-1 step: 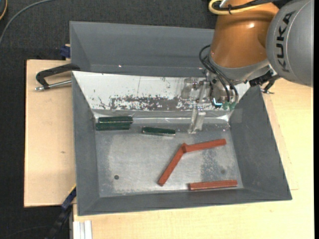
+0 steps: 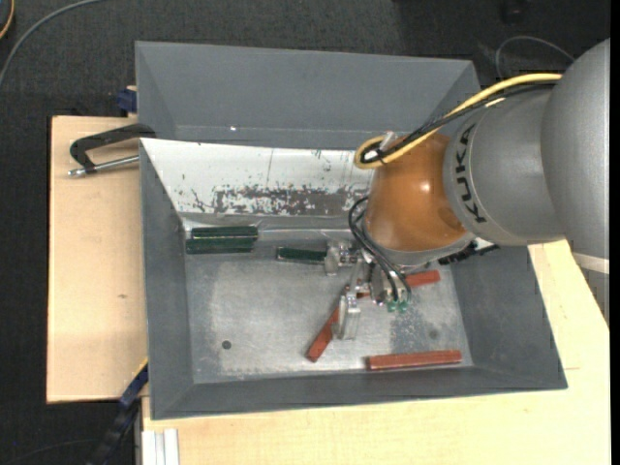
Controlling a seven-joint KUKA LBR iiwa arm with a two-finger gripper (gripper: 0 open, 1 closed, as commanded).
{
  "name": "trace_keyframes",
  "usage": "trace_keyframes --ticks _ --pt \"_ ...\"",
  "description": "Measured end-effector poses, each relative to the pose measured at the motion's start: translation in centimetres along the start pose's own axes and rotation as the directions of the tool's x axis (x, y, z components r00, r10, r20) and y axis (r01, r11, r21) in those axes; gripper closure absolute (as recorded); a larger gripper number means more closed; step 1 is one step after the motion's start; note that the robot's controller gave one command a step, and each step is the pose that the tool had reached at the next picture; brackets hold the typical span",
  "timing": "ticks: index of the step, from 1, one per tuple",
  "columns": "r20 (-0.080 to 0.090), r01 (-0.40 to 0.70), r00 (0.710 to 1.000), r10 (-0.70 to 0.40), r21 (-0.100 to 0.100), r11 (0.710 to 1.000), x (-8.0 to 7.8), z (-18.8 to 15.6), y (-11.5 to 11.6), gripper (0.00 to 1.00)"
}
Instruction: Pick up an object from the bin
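My gripper (image 2: 349,310) hangs below the orange wrist cover, low over the middle of the bin floor. A red-brown stick (image 2: 319,343) lies tilted there, and its upper end reaches right under the gripper's tip. Whether the stick is gripped cannot be seen. A small green piece (image 2: 399,304) sits just right of the gripper. A short red piece (image 2: 424,278) lies beyond it, partly under the wrist cover. A dark green rod (image 2: 299,255) lies left of the gripper near the back wall.
A dark green block (image 2: 223,238) rests against the back wall at the left. A red-brown bar (image 2: 414,360) lies along the front wall at the right. A small dark speck (image 2: 227,346) sits on the floor at the front left. The arm covers the bin's right rear.
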State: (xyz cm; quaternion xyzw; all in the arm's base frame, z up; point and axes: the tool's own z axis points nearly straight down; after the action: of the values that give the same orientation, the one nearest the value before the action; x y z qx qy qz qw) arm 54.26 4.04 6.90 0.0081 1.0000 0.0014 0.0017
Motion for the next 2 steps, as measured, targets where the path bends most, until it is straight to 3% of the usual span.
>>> trace_keyframes --ticks 1,2 --pt "-0.006 0.198 0.980 -0.198 0.002 0.980 4.32 -0.15 -2.12 0.00" --pt "-0.004 0.198 0.980 -0.198 0.001 0.980 4.26 -0.16 -2.06 1.00"
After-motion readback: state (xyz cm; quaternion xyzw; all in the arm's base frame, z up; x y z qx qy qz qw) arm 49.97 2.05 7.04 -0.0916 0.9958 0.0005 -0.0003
